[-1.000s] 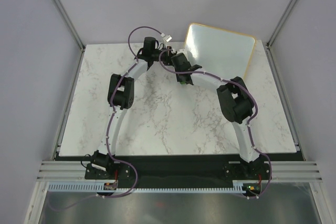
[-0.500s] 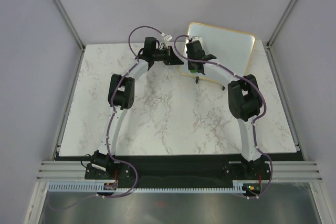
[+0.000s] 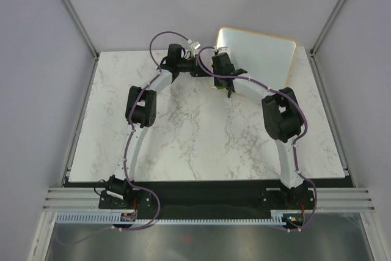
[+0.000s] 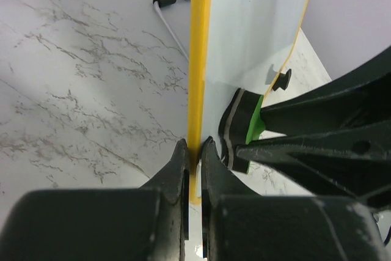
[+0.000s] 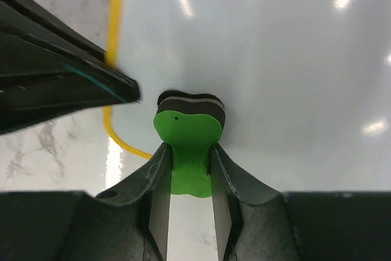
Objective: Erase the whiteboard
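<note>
Two arms meet at the whiteboard (image 3: pixel 259 59), which stands tilted at the far right corner of the marble table (image 3: pixel 183 139), its long side running left to right. From above, the left gripper (image 3: pixel 209 69) reaches in to the board's left edge. The right gripper (image 3: pixel 220 81) comes up from the near side to that same lower left corner, a speck of the green eraser (image 3: pixel 214 87) showing at its tip. Both sit about equally close there, and nearly all of the white face lies off to their right.

From the left wrist, the left jaws are pressed onto the yellowish wood frame (image 4: pixel 200 59), pinching that edge between them. I take it this arm is steadying the board. Just to the right, the eraser lies against the glossy face with the right gripper's black fingers (image 4: pixel 317 151) behind it. A small black foot (image 4: pixel 280 79) sticks out further along.

From the right wrist, the right jaws are clamped on the eraser's green handle, and its dark felt pad (image 5: pixel 190 104) touches the board straight ahead, near the frame's rounded corner. The left gripper's finger sits just beside the pad. I can make out no writing, only glare. To my eye the coming stroke has to run along the board's long axis, away from the left gripper, which blocks any sweep toward that edge.
</note>
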You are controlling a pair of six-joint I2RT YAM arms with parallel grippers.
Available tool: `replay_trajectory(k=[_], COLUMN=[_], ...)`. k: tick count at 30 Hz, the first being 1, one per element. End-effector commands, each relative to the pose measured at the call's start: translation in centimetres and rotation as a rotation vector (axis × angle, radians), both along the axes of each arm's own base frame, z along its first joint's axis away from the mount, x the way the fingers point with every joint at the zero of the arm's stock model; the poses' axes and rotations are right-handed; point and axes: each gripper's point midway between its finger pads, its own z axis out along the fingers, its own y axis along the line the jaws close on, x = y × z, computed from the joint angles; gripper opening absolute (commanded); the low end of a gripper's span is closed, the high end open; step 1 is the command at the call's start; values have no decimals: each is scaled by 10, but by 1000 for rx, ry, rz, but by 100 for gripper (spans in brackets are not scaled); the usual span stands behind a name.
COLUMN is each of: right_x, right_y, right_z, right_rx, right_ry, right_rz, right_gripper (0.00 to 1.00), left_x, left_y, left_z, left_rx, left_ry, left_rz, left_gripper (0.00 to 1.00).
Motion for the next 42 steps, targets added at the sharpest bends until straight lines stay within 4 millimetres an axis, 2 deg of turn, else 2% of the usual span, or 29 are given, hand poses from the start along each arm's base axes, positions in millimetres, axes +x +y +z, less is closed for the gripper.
replay_trajectory(k=[1,2,3,4,5,6,7,8,9,10,11,12,13,15,16,19,22,25,26,28,32,37,38,41,42], right_x=[9,4,2,3,2,-11,-15,-27,-32,-37,-46,-50,-56,-65,-71,-82,-93,-105,-111,-118,-125,-127,-127,-128,-129], right_y=[-76,-96,-115,-148,-164,-181,-209,-224,-236,-257,-267,-277,-304,-320,-336,-340,-338,-340,-342,-350,-356,-355,-355,-355,-357], right_z=[13,5,20,21,25,23,25,17,30,34,31,44,48,56,59,69,64,41,24,11,-16,-34,-36,-34,-32], right_rx=[13,0,4,15,34,32,29,8,4,-2,-2,13,29,78,94,93,97,171,202,242,223,217,217,214,207], right_ry=[-27,-26,-57,-65,-85,-77,-83,-66,-90,-98,-90,-117,-127,-151,-158,-177,-156,-98,-64,-36,31,77,83,79,72], right_rz=[-157,-196,-233,-297,-332,-364,-418,-450,-472,-513,-530,-548,-602,-625,-663,-666,-656,-658,-678,-700,-722,-721,-721,-724,-728], right_gripper=[0,0,0,0,0,0,0,0,0,0,0,0,0,0,0,0,0,0,0,0,0,25,41,65,69], left_x=[8,8,8,7,7,7,6,6,6,6,6,7,7,6,7,7,6,3,3,3,2,1,0,0,-1], left_y=[7,7,7,7,7,8,8,8,8,8,8,8,8,8,8,8,8,8,8,7,6,3,3,4,3], left_z=[37,38,38,38,37,36,35,34,34,32,33,34,34,35,35,33,32,30,30,29,28,25,25,22,23], left_rx=[1,0,0,-1,-1,0,2,3,6,6,7,7,7,6,7,6,6,8,9,10,12,14,12,11,9], left_ry=[-114,-112,-111,-107,-107,-106,-106,-107,-109,-107,-110,-113,-113,-115,-115,-108,-100,-94,-93,-90,-87,-82,-79,-65,-59], left_rz=[16,15,15,14,13,12,12,11,13,11,12,14,14,12,15,16,15,11,12,12,12,10,10,10,8], left_gripper=[2,2,2,2,2,2,2,2,2,2,2,2,2,2,2,2,2,2,2,2,2,2,2,2,2])
